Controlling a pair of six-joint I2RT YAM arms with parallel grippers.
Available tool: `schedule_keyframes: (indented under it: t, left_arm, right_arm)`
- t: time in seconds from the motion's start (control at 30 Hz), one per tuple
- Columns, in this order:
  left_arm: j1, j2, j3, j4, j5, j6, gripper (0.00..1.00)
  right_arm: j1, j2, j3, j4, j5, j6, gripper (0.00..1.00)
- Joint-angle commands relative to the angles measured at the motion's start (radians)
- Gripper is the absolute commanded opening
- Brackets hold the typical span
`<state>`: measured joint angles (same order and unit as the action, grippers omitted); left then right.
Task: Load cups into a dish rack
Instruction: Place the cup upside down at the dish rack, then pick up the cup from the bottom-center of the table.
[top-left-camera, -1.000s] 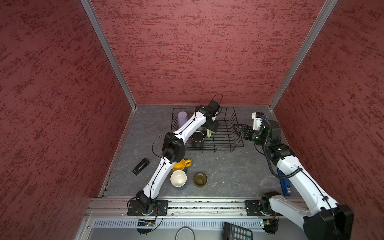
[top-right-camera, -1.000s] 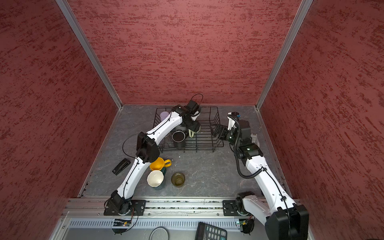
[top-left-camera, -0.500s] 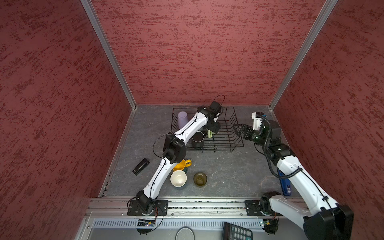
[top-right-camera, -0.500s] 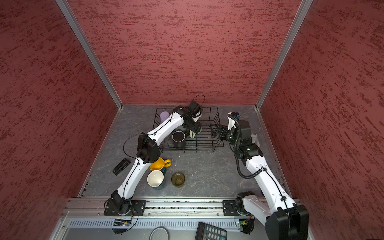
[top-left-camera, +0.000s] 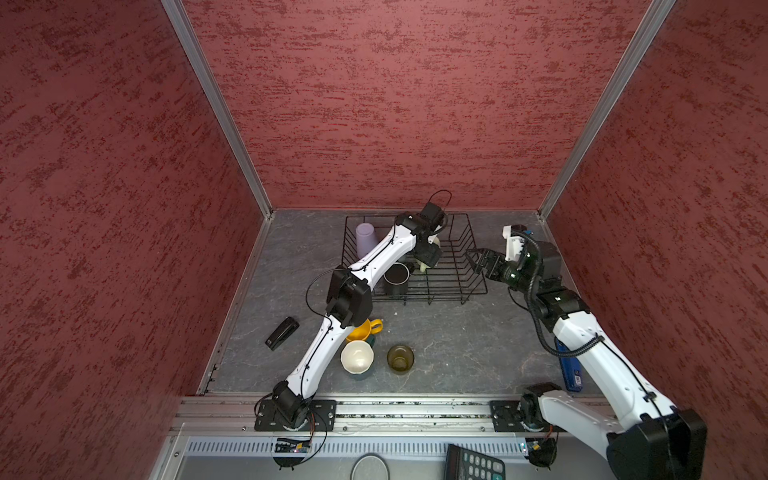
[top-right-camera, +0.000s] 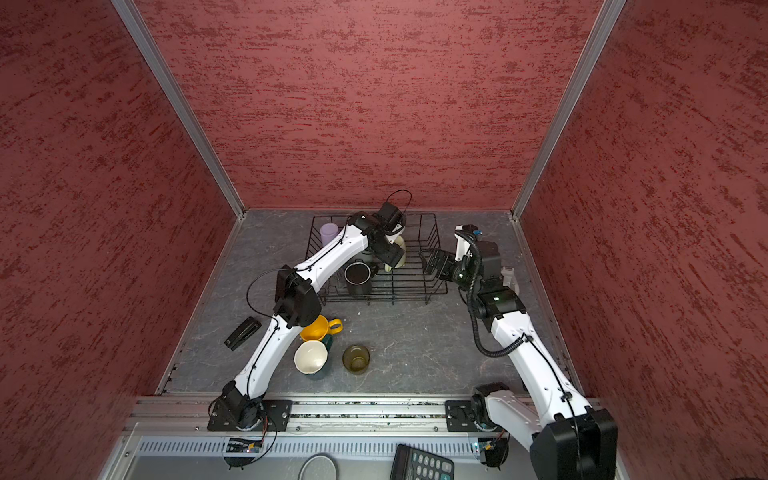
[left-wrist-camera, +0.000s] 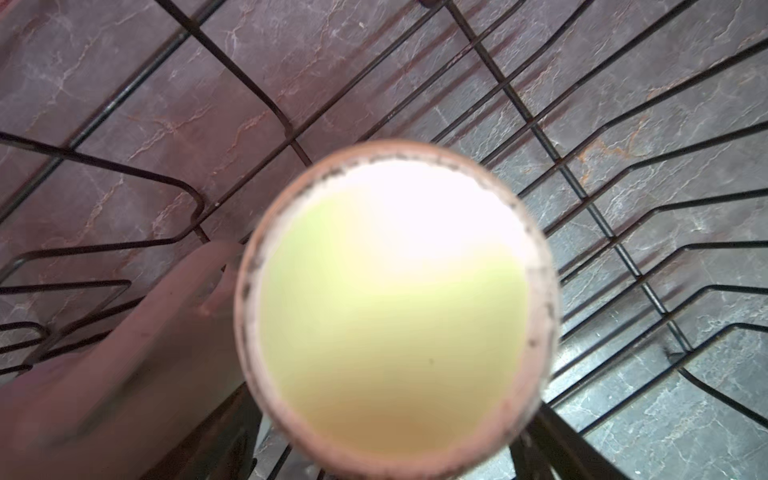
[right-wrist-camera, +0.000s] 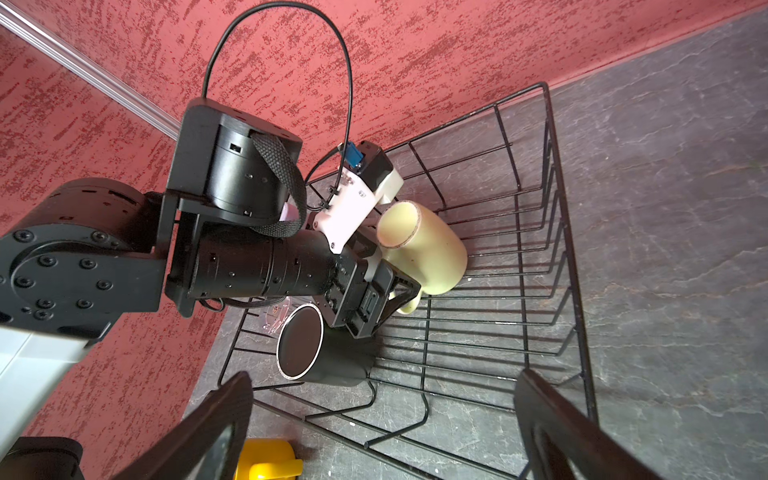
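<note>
The black wire dish rack (top-left-camera: 436, 297) (top-right-camera: 395, 300) stands at the back. In it are a lilac tumbler (top-left-camera: 365, 237), a black mug (right-wrist-camera: 316, 349), a clear glass (right-wrist-camera: 274, 318) and a tilted pale green mug (right-wrist-camera: 428, 249) (left-wrist-camera: 395, 311). My left gripper (right-wrist-camera: 399, 297) reaches down at the green mug's handle side, its jaws open with a thin gap to the mug. My right gripper (right-wrist-camera: 384, 376) (top-left-camera: 478, 259) hangs open and empty at the rack's right rim. On the table in front lie a yellow mug (top-left-camera: 361, 330), a dark teal mug (top-left-camera: 356, 357) with a pale inside and an olive-brown glass (top-left-camera: 400, 358).
A black stapler (top-left-camera: 282, 332) lies left of the left arm. A blue object (top-left-camera: 569, 370) lies by the right wall under the right arm. A grey object (top-right-camera: 510, 278) shows partly behind the right wrist. Red walls close in three sides. A calculator (top-left-camera: 473, 463) sits below the front rail.
My left wrist has barely moved over the rack, with the green mug staying under it. The right arm has not moved.
</note>
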<state>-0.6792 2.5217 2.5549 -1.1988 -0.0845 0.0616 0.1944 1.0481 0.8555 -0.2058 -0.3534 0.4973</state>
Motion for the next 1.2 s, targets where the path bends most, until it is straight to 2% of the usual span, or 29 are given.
schedule_keyframes:
  t: [0.0, 0.1, 0.2, 0.4, 0.53, 0.6, 0.73, 0.77, 0.83, 0.97, 1.07, 1.17]
  left_arm:
    - [-0.004, 0.012, 0.028, 0.007, -0.016, 0.006, 0.93]
    - [-0.005, -0.008, 0.028, 0.015, -0.018, 0.001, 0.99]
    - [-0.008, -0.047, 0.016, 0.034, -0.025, -0.006, 1.00]
    - [-0.004, -0.232, -0.144, 0.175, -0.069, -0.017, 1.00]
    - [0.005, -0.396, -0.304, 0.335, -0.074, 0.000, 1.00]
    - [0.000, -0.482, -0.419, 0.466, -0.147, -0.003, 1.00]
    - [-0.018, -0.675, -0.766, 0.880, -0.335, 0.063, 1.00]
    - [-0.016, -0.706, -0.829, 0.950, -0.335, 0.079, 1.00]
    - [0.000, -0.758, -0.886, 0.973, -0.275, 0.079, 1.00]
    - [0.052, -0.834, -0.924, 0.925, -0.149, -0.021, 1.00]
    - [0.141, -0.916, -0.995, 0.925, 0.037, -0.174, 1.00]
    - [0.245, -1.017, -1.126, 1.022, 0.195, -0.288, 1.00]
  right_arm:
    - [-0.004, 0.006, -0.001, 0.027, -0.013, 0.006, 0.99]
    - [-0.004, 0.007, 0.006, 0.017, -0.005, -0.001, 0.99]
    - [-0.003, 0.004, 0.016, -0.005, 0.010, -0.017, 0.99]
    - [-0.003, 0.013, 0.061, -0.083, 0.064, -0.057, 0.95]
    - [-0.003, 0.030, 0.085, -0.113, 0.075, -0.075, 0.90]
    - [-0.003, 0.036, 0.089, -0.115, 0.070, -0.077, 0.86]
    - [-0.002, 0.052, 0.105, -0.125, 0.043, -0.080, 0.77]
    - [0.002, 0.057, 0.112, -0.133, 0.038, -0.081, 0.75]
    - [0.020, 0.064, 0.127, -0.153, 0.037, -0.090, 0.72]
    - [0.106, 0.058, 0.150, -0.195, 0.078, -0.115, 0.68]
    - [0.200, 0.045, 0.159, -0.274, 0.144, -0.124, 0.66]
    - [0.309, 0.024, 0.148, -0.343, 0.214, -0.113, 0.64]
